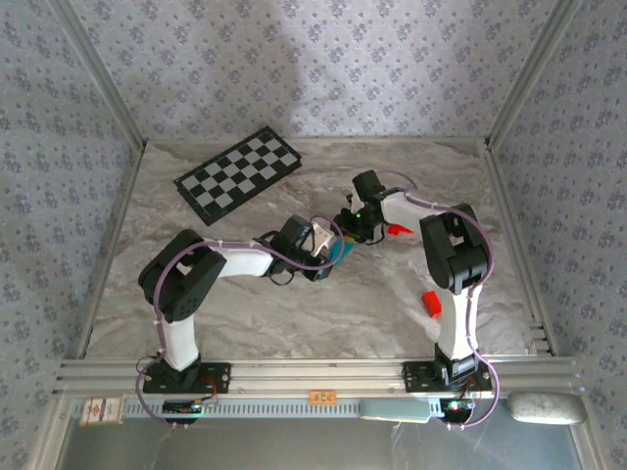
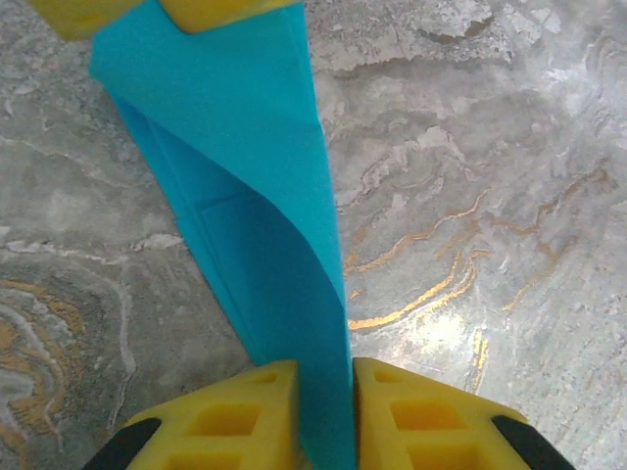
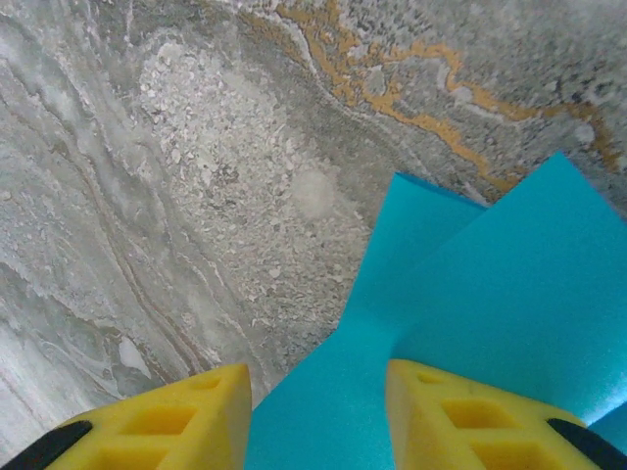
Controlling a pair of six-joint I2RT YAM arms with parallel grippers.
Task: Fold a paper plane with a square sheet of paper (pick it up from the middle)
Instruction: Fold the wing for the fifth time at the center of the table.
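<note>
Left gripper is part open at one end of the paper; right gripper has the other between its wider-set jaws; it is folded roughly lengthwise; nose folds and wings, we judge, remain.

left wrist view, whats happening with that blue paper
Both arms are working a partly folded cyan paper sheet in mid-table, over the grey marbled tabletop. The left gripper has its jaws part open at one end of the folded strip. The other end lies between the jaws of the right gripper, which stand wider; whether they grip it is unclear. It is no finished plane yet.
</note>
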